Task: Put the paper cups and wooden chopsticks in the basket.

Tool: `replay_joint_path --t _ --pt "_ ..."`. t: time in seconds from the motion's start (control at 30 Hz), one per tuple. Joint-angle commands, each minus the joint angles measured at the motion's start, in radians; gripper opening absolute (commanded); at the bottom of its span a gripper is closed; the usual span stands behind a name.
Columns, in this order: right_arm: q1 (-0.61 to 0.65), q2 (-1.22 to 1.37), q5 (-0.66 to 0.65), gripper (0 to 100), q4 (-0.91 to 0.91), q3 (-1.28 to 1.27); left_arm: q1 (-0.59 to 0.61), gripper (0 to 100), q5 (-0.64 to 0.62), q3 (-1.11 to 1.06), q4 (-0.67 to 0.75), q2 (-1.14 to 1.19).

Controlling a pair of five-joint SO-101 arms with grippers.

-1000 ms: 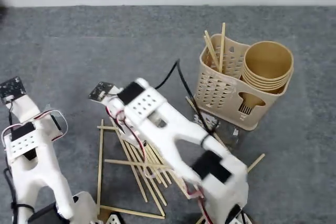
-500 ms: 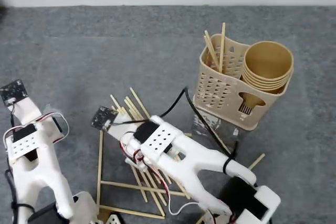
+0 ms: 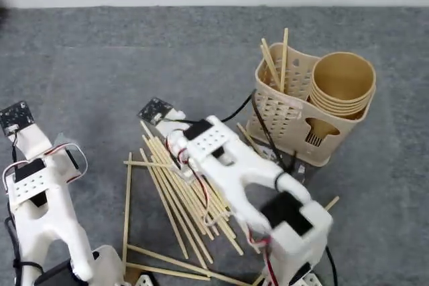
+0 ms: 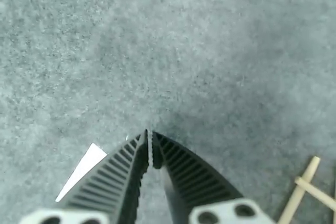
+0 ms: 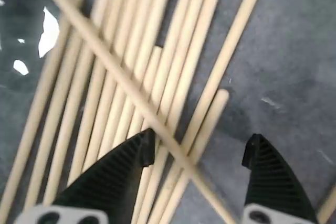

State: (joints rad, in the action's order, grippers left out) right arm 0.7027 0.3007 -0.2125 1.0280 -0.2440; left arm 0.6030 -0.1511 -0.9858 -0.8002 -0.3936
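Many wooden chopsticks (image 3: 181, 199) are spread in a loose, crossing pile on the grey table (image 3: 100, 65), just in front of the basket (image 3: 278, 118). A few more chopsticks (image 3: 284, 51) are stood upright in the basket's one compartment, and a nested stack of paper cups (image 3: 342, 82) is set in the other.

The right arm (image 3: 221, 159) is stretched out over the pile. In its wrist view, the right gripper (image 5: 200, 140) is seen spread wide and held low over the sticks (image 5: 157, 77), so that several of them lie between the jaws. Nothing is pinched, and whether a fingertip (image 5: 144, 142) touches the wood cannot be told.

The left arm (image 3: 37, 192) is kept well apart from the basket. The left gripper (image 4: 149, 135) is pressed together with nothing between the jaws, above bare grey surface, and two chopstick ends (image 4: 307, 182) are seen near it.
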Motion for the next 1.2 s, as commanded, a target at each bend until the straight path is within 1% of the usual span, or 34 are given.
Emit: replay_joint_path --t 0.0,0.1,0.13,0.27,0.33,0.53,0.67,0.77,0.97,1.17 --pt "-0.028 0.084 -0.008 28.4 -0.008 0.095 0.0 1 0.012 0.001 0.018 -0.038" --pt "-0.028 0.134 -0.008 28.1 -0.008 0.103 0.0 1 0.012 -0.001 0.018 -0.038" --pt "-0.027 0.147 -0.008 26.6 -0.008 0.103 0.0 1 0.012 -0.001 0.018 -0.038" --pt "-0.028 0.153 -0.009 12.2 -0.016 0.104 0.0 1 0.012 -0.001 0.018 -0.038" --pt "-0.03 0.153 -0.014 6.9 -0.018 0.106 0.0 1 0.012 -0.001 0.02 -0.038" --pt "-0.028 0.153 -0.014 1.0 -0.018 0.107 0.0 1 0.012 -0.001 0.02 -0.038" --pt "-0.033 0.15 -0.014 0.8 -0.007 0.14 0.0 1 0.012 -0.001 0.02 -0.038" --pt "-0.033 0.117 -0.014 0.8 0.044 0.17 -0.002 1 0.012 -0.002 0.02 -0.038" --pt "-0.03 -0.033 -0.014 0.8 0.159 0.219 -0.002 1 0.012 -0.004 0.032 -0.038" --pt "-0.025 -0.206 -0.014 0.8 0.232 0.221 -0.002 1 0.012 -0.013 0.048 -0.038"
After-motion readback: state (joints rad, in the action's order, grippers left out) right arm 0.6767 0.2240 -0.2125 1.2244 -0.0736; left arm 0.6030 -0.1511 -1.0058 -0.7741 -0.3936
